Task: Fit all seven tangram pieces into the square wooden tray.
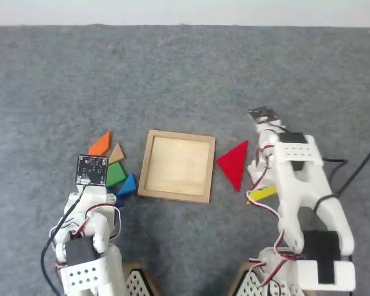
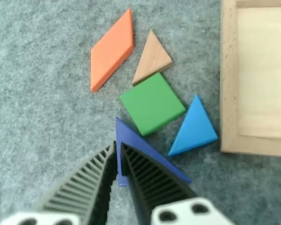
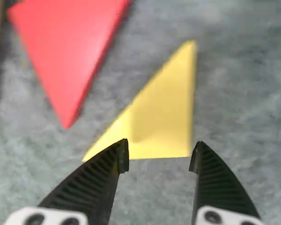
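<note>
The square wooden tray (image 1: 143,168) lies mid-table with nothing in it. Left of it lie an orange parallelogram (image 2: 111,49), a tan triangle (image 2: 151,58), a green square (image 2: 151,103), a light blue triangle (image 2: 193,129) and a dark blue triangle (image 2: 152,159). My left gripper (image 2: 118,147) is shut, with its tips over the dark blue triangle's corner and nothing between them. Right of the tray lie a red triangle (image 1: 234,163) and a yellow triangle (image 3: 161,117). Just short of the yellow triangle's edge, my right gripper (image 3: 160,157) hangs open.
Grey carpet covers the table (image 1: 185,80). The tray's rim (image 2: 228,79) stands close to the light blue triangle. The red triangle (image 3: 65,47) lies beside the yellow one, between it and the tray. Both arm bases stand at the near edge.
</note>
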`<action>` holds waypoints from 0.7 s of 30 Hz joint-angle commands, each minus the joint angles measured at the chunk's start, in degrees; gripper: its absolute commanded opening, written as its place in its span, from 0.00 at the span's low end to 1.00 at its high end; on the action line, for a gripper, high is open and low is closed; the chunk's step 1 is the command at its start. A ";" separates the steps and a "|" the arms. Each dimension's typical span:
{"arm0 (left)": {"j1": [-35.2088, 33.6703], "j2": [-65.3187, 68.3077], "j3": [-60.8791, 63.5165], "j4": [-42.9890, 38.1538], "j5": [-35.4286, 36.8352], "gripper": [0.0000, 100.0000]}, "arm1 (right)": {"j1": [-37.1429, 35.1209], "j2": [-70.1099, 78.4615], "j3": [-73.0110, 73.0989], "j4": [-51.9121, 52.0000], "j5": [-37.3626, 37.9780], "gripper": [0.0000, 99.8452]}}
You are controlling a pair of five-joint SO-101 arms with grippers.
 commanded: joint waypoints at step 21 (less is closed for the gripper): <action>0.35 -1.14 -0.48 0.35 0.35 0.02 | -9.01 7.52 -6.95 0.40 -3.34 0.23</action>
